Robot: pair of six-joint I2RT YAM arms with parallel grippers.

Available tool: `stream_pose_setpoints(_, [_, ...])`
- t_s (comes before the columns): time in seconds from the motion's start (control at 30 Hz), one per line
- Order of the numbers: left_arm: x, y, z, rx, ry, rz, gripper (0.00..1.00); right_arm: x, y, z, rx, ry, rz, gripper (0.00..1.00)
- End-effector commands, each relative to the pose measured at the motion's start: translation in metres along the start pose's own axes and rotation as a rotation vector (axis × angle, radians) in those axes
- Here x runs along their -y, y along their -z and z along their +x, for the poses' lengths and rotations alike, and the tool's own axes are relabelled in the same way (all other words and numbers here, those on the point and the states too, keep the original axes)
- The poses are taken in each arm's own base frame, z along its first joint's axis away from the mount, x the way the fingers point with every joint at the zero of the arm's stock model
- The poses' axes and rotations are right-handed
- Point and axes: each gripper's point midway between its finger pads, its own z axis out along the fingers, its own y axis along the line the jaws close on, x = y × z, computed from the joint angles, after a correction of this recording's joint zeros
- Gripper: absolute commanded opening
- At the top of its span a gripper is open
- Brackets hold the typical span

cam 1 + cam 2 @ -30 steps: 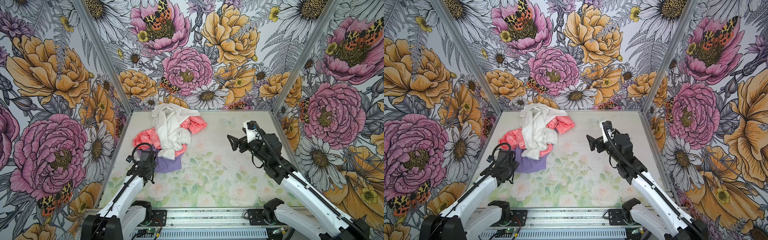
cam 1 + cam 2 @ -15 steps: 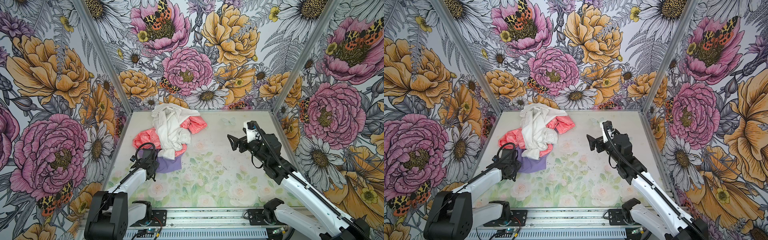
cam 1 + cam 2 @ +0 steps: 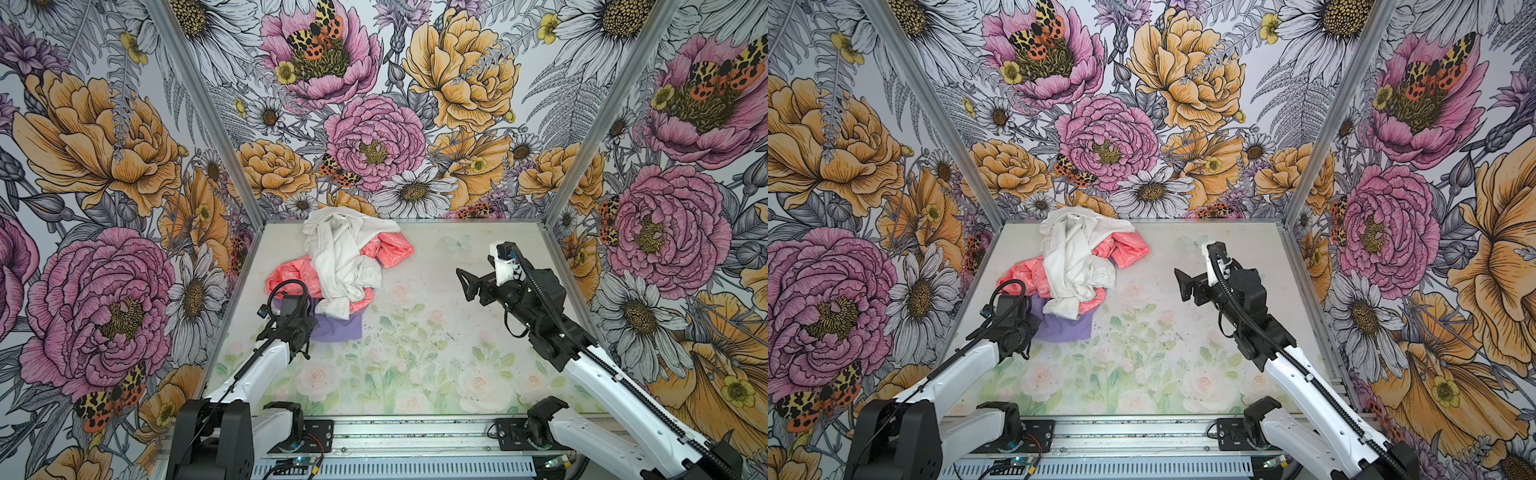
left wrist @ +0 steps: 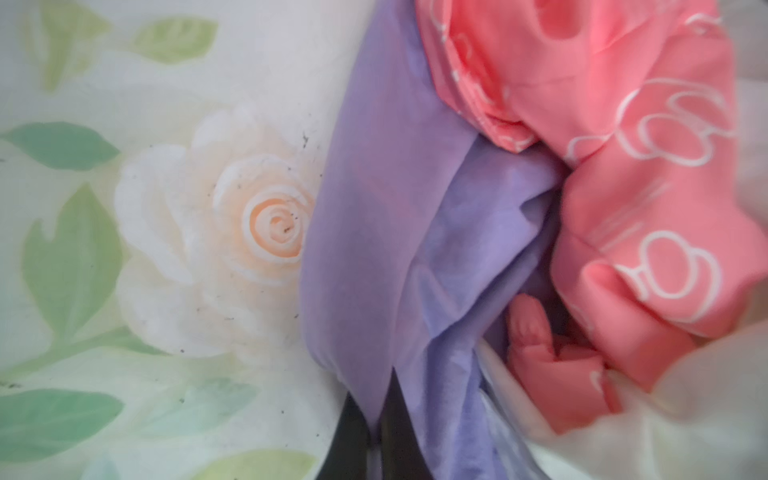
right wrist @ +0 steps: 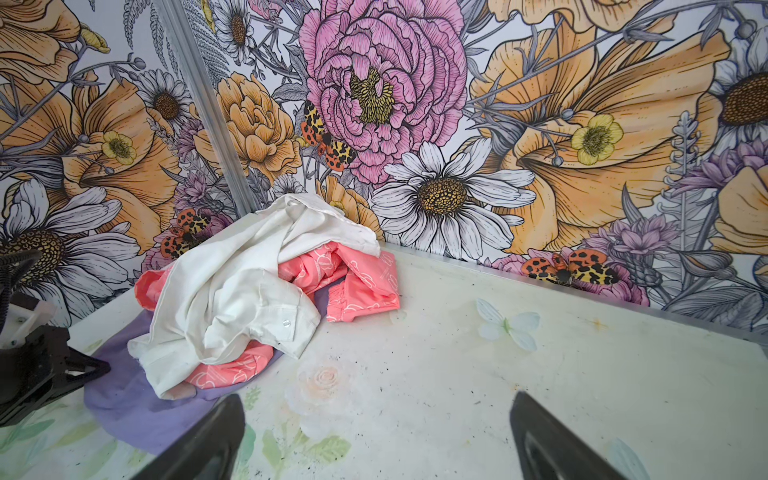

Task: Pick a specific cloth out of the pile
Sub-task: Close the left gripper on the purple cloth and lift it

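Note:
The pile lies at the back left of the table: a white buttoned shirt (image 3: 345, 257) on top and a coral-pink printed cloth (image 3: 390, 251) under it. The lavender cloth (image 3: 338, 328) sticks out flat from beneath at the near side, in both top views (image 3: 1065, 328). My left gripper (image 3: 307, 320) is at the cloth's left edge. In the left wrist view its two dark fingers (image 4: 353, 432) are shut on a fold of the lavender cloth (image 4: 365, 249). My right gripper (image 3: 467, 284) hovers open to the right of the pile, holding nothing (image 5: 376, 399).
The table (image 3: 415, 365) has a pale floral print, with flowered walls close on three sides. The pile's far end leans against the back wall. The arm bases sit on a metal rail (image 3: 395, 436) along the front edge.
My left gripper has closed on the edge of the lavender cloth, and its arm has swung lower toward the table. The right arm has not moved.

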Motion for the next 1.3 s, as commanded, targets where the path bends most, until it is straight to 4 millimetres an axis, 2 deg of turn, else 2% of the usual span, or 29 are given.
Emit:
stream_pose_setpoints(0.0, [0.024, 0.019, -0.029, 0.090, -0.012, 0.074, 0.00, -0.001, 0.005, -0.008, 0.021, 0.004, 0.005, 0.99])
stream_pose_setpoints(0.23, [0.051, 0.056, -0.063, 0.207, -0.043, 0.161, 0.00, 0.000, 0.004, -0.006, 0.009, 0.002, 0.010, 0.99])
stream_pose_setpoints(0.4, [0.077, 0.085, -0.087, 0.280, -0.084, 0.235, 0.00, 0.000, 0.002, -0.006, 0.004, 0.004, 0.008, 1.00])
stream_pose_setpoints(0.77, [0.128, 0.139, -0.114, 0.353, -0.185, 0.416, 0.00, -0.002, -0.006, 0.001, -0.025, 0.002, -0.002, 1.00])
stream_pose_setpoints(1.27, [0.153, 0.191, -0.147, 0.484, -0.232, 0.494, 0.00, -0.003, -0.009, 0.007, -0.045, 0.003, -0.008, 1.00])
